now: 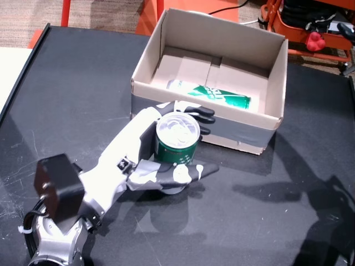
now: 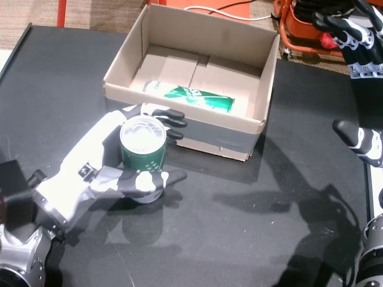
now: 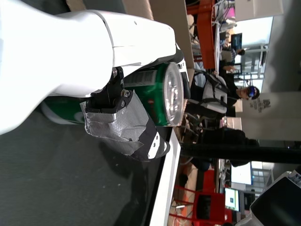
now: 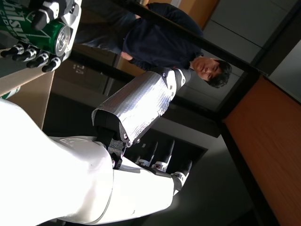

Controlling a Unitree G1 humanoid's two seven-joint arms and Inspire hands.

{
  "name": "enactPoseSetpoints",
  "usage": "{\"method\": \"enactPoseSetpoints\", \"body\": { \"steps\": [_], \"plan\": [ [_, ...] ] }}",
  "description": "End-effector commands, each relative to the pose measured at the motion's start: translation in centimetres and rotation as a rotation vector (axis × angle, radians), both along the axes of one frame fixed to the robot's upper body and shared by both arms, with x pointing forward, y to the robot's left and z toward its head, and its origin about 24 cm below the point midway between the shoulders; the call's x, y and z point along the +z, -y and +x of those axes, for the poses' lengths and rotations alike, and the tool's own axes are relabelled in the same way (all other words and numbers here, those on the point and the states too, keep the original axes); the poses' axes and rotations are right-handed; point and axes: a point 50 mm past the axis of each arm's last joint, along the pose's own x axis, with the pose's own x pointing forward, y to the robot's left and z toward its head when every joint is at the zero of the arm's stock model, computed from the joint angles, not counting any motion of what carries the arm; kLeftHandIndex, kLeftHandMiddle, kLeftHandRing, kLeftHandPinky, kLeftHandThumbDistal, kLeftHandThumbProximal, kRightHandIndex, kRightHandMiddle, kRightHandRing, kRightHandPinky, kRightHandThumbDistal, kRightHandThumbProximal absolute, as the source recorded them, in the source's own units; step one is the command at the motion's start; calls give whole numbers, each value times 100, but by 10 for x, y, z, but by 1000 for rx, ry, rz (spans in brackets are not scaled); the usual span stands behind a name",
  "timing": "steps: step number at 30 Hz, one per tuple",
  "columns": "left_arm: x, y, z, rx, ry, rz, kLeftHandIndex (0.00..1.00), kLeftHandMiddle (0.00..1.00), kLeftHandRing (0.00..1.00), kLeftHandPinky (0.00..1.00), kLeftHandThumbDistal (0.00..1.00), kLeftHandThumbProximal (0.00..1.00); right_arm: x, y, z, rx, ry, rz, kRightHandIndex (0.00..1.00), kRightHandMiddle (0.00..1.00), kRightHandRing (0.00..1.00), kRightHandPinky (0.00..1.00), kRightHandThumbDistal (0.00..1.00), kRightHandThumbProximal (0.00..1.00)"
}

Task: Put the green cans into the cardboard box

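My left hand (image 1: 136, 152) (image 2: 99, 164) is shut on an upright green can (image 1: 177, 139) (image 2: 143, 149), fingers and thumb wrapped round its sides. It holds the can just in front of the near wall of the open cardboard box (image 1: 244, 123) (image 2: 209, 128). I cannot tell whether the can touches the table. A second green can (image 1: 213, 95) (image 2: 194, 95) lies on its side on the box floor. The left wrist view shows the held can (image 3: 162, 94) close up. My right hand (image 2: 366, 66) hangs open at the right edge, away from the box, holding nothing.
The black table (image 1: 83, 83) carries the box at its back middle. Orange equipment (image 1: 310, 22) stands behind the table at the right, and a white surface (image 1: 11, 66) borders its left edge. A person (image 4: 164, 42) shows in the right wrist view.
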Motion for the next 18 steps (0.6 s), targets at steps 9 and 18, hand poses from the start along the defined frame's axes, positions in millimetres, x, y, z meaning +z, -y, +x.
{"method": "enactPoseSetpoints", "body": {
  "steps": [9,18],
  "plan": [
    [-6,21,1,-28,-90,14,70,65,67,70,82,0,-2,2,-5,-9,5,4,96,79,78,92,100,100],
    [-8,21,0,-26,-104,1,66,63,65,67,74,0,0,1,-7,0,22,6,96,80,79,92,100,100]
  ]
}}
